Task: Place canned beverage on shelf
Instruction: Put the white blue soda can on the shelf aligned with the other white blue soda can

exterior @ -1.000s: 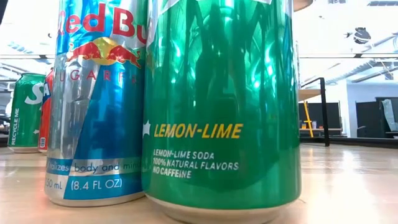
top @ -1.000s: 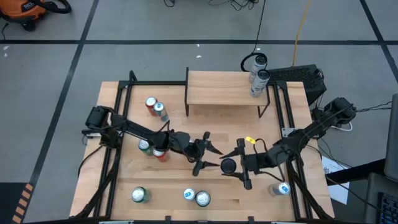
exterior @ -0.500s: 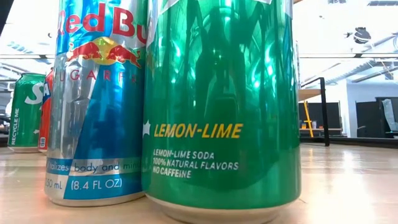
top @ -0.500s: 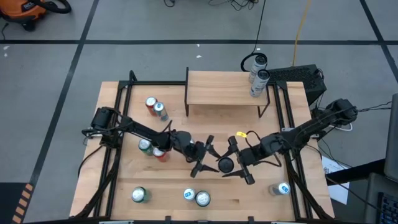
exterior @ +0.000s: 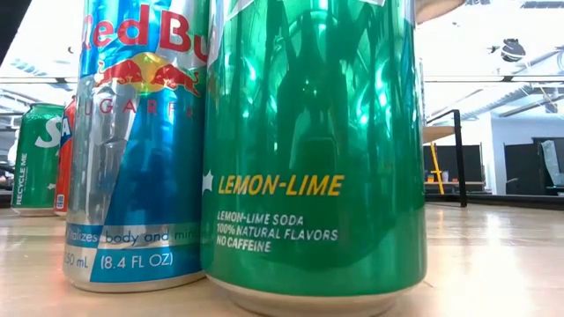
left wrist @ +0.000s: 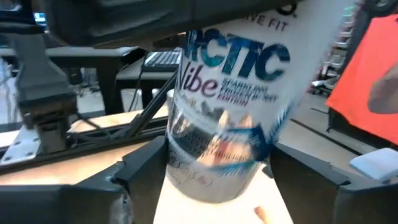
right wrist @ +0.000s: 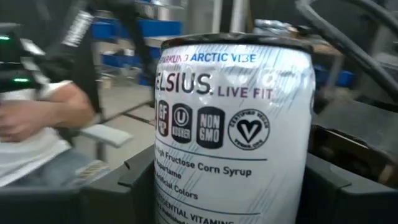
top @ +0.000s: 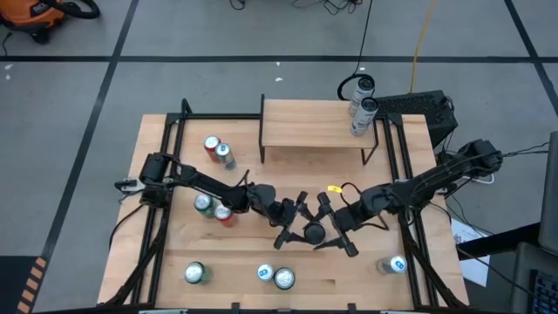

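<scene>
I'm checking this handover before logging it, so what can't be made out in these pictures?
- High view: whether either end effector grips the white can; the fingers hide its sides.
- Low view: the shelf, mostly hidden by the green can.
- Left wrist view: the white can's small print is blurred.

We saw a green lemon-lime can (exterior: 313, 150) filling the middle of the frame, touching a blue and silver Red Bull can (exterior: 137, 141) on its left. At far left stood another green can (exterior: 37, 158). At right, beyond the tabletop (exterior: 493, 255), a black post (exterior: 458, 157) rose.
</scene>
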